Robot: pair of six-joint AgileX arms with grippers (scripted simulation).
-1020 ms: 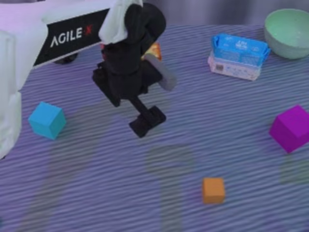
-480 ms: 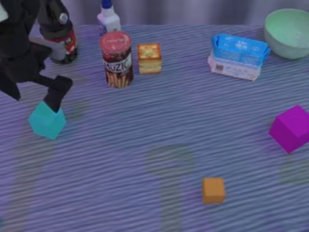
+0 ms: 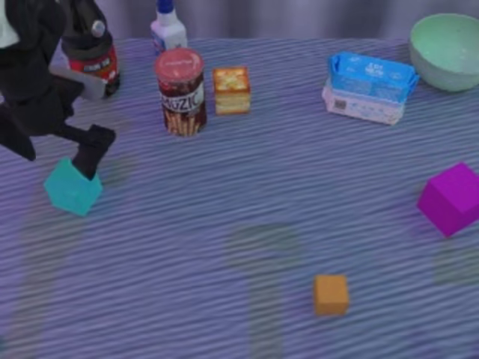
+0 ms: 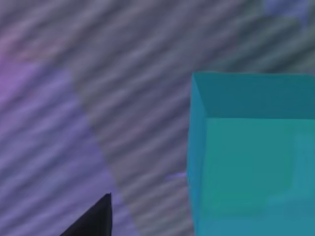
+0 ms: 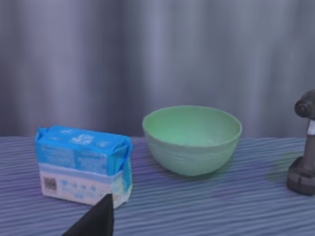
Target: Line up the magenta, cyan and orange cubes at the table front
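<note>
My left gripper (image 3: 84, 166) hangs at the upper edge of the matte cyan cube (image 3: 72, 188); I cannot tell whether it is open or closed. That cube sits on the ribbed purple-blue desk (image 3: 247, 187). From the cyan cube, the small orange cube (image 3: 331, 294) lies well apart toward the front right, the large magenta cube (image 3: 452, 198) far right.

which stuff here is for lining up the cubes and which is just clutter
For the job: large magenta matte cube, cyan matte cube, small orange matte cube.

Clutter: green bowl, blue tissue pack, patterned yellow-orange box, red-lidded snack can, white bottle.
</note>
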